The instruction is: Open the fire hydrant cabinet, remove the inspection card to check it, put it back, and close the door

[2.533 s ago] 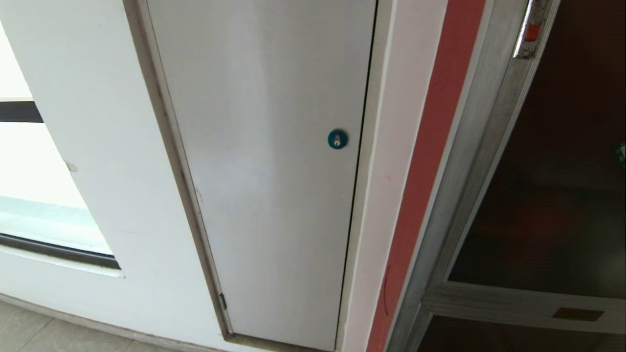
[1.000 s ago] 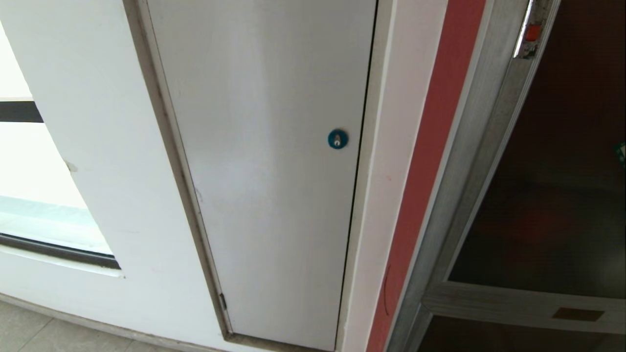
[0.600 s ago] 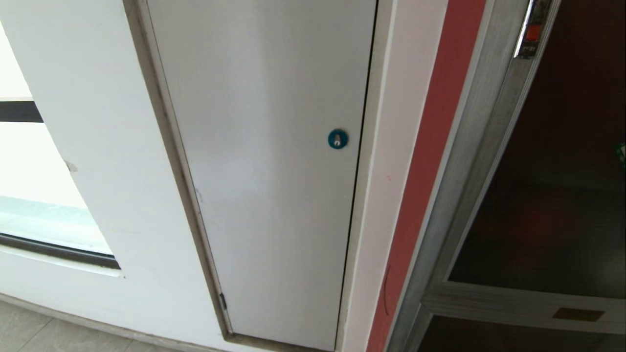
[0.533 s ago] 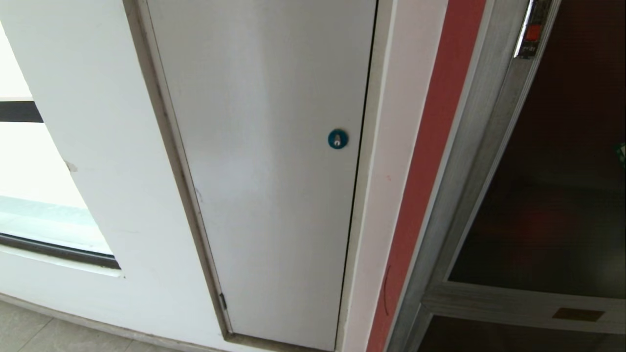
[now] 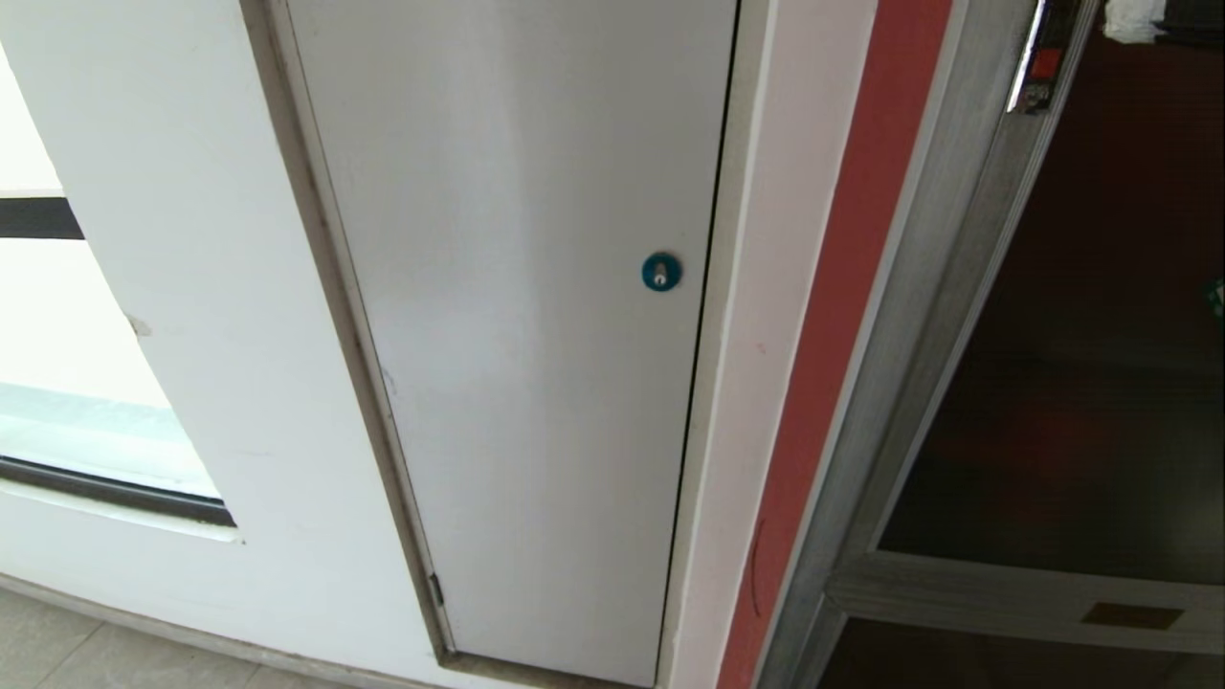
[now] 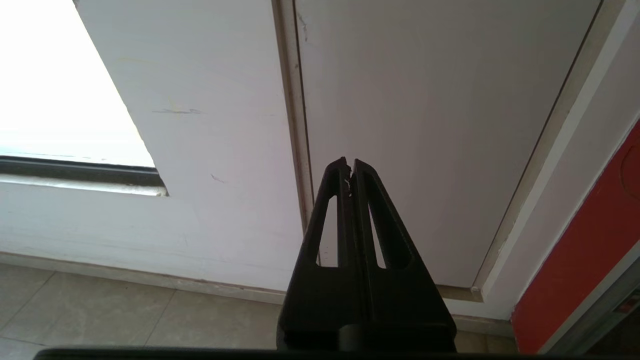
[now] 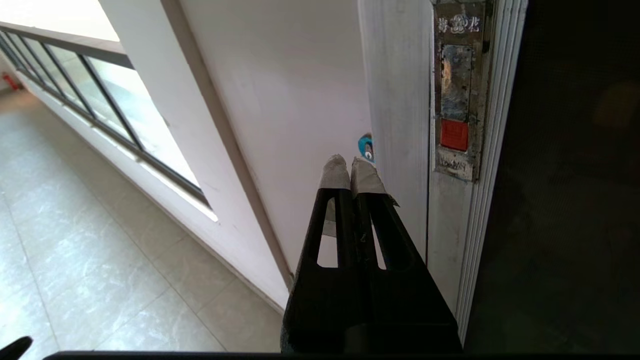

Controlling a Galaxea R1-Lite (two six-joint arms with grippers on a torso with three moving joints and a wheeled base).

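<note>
On the left, the left end effector (image 6: pixel 349 167) hangs low, fingers pressed together and empty, before the plain grey-white flush door (image 5: pixel 536 335) with its round blue lock (image 5: pixel 660 272). Right of that stands the tall silver brushed-metal fire hydrant cabinet (image 5: pixel 919 316), its dark glass door (image 5: pixel 1081 383) apparently closed; no inspection card shows. The right end effector (image 7: pixel 350 167), taped tips together and empty, points just beside the small red latch (image 7: pixel 454 134). The opening step is in hand; next, I judge, it must press or hook that latch.

Cabinet (image 5: pixel 919 316) right of flush door (image 5: pixel 536 335)
</note>
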